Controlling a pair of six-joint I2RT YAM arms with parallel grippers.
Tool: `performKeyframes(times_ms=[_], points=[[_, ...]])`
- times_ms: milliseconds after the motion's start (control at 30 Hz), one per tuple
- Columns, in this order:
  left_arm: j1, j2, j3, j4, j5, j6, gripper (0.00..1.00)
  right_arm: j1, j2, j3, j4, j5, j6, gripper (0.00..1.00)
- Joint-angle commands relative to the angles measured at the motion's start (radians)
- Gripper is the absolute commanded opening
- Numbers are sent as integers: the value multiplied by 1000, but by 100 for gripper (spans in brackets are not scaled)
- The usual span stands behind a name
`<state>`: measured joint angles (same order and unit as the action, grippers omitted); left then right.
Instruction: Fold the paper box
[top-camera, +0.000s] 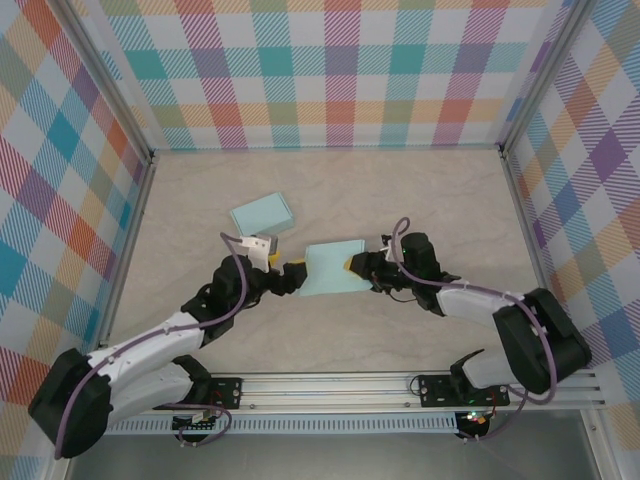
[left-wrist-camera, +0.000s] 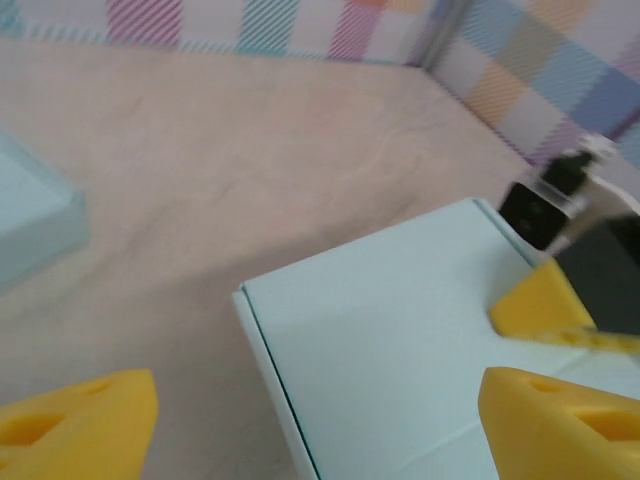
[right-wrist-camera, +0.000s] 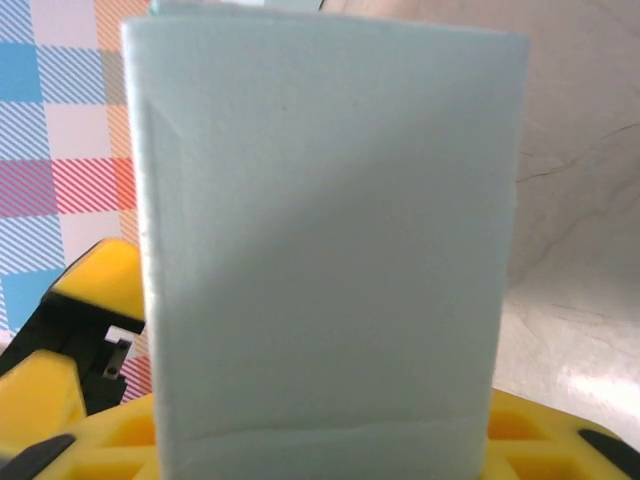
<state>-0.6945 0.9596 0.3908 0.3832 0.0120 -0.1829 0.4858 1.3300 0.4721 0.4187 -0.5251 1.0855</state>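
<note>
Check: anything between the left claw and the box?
Nothing visible. The left claw is open right at the left edge of the box, with nothing between its fingers. The right claw grips the right edge. The other blue piece lies apart, farther back and left.

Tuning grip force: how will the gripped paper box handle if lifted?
Likely light, thin-walled: the paper box shows sharp creases, so it may crush. Pinched at one edge by the right gripper, it could sag or pivot.
</note>
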Motion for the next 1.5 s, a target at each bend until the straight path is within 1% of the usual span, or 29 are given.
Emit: performKeyframes(times_ms=[0,33,133,233,333,400,467,567,700,833,900,1000,1167,1267,1333,1400,1467], points=[[-58,-64,-37,128,82,346,85,-26,-89,0,-176,37,7,45],[-75,-76,-33,110,86,400,85,-35,-112,3,-202,40,8,45],[-164,-107,-18,54,62,572,87,-69,-167,17,-281,34,13,46],[-253,-105,7,-4,-16,721,88,-97,-179,34,-314,-5,31,46],[-317,-42,46,-57,-150,827,88,-107,-158,46,-294,-54,78,46],[-352,24,57,-46,-233,897,88,-107,-135,60,-278,-82,100,46],[-376,79,63,-14,-290,952,88,-107,-117,70,-273,-99,113,46],[-392,146,69,39,-336,1014,88,-107,-108,66,-256,-105,139,46],[-393,227,80,87,-381,1059,88,-107,-116,62,-256,-108,154,46],[-393,305,100,102,-390,1071,88,-107,-124,53,-252,-104,165,46],[-392,356,106,158,-424,1074,88,-107,-126,53,-249,-104,170,46],[-392,428,135,183,-483,1098,87,-107,-126,51,-245,-109,175,46],[-389,502,164,234,-526,1096,84,-107,-130,53,-251,-110,169,47],[-386,514,184,230,-537,1079,78,-107,-126,50,-258,-108,163,47],[-387,512,195,215,-534,1070,71,-107,-121,46,-255,-108,162,47],[-384,503,204,182,-524,1057,63,-107,-114,46,-256,-108,159,48],[-384,488,213,138,-514,1045,57,-107,-109,44,-254,-109,159,48]])
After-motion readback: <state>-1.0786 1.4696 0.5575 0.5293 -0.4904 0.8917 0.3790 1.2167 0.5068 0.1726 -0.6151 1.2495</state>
